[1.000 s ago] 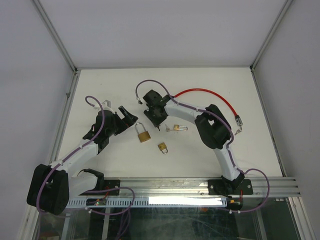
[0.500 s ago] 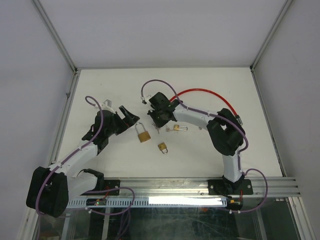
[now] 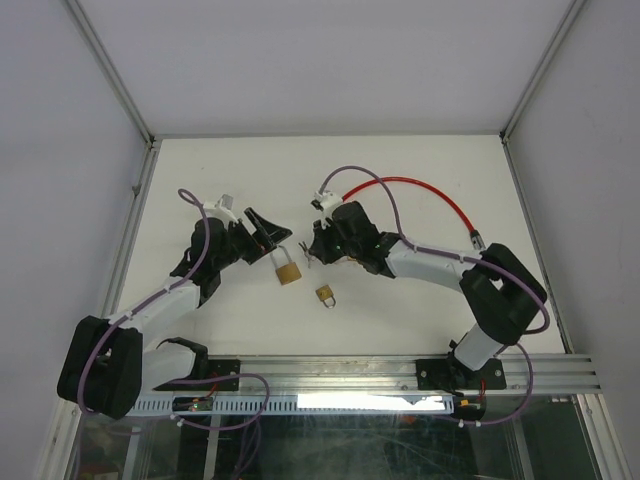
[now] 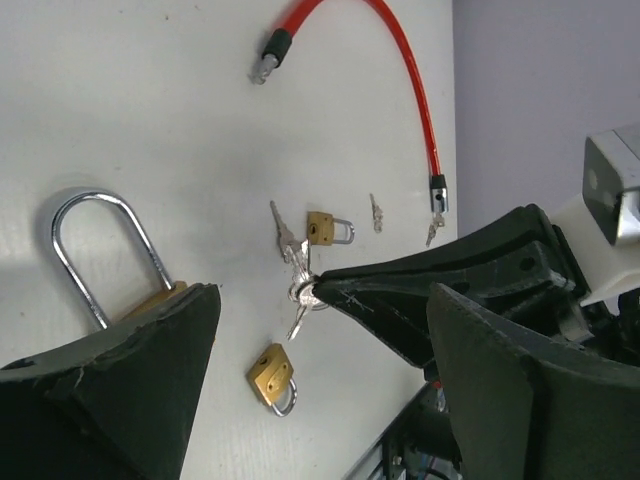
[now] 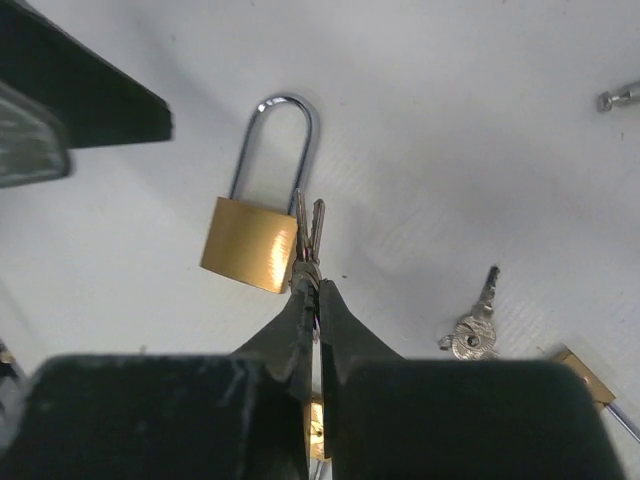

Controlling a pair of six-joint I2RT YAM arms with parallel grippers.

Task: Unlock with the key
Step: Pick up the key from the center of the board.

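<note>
Two keys [image 5: 308,232] sit pinched in the right fingers [image 5: 285,340] — the right wrist view resolves that. Their blades run straight out from the tips, pointing left, just beside the body of the brass padlock [image 3: 286,268]. It lies midway on the surface [image 3: 200,180], shackle far, body near. My left fingers [image 3: 270,226] gape wide by the shackle. Since a second ago, my right elbow has swung out right.

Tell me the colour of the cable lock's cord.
The cord is red with black end fittings; the left wrist view shows it best.
</note>
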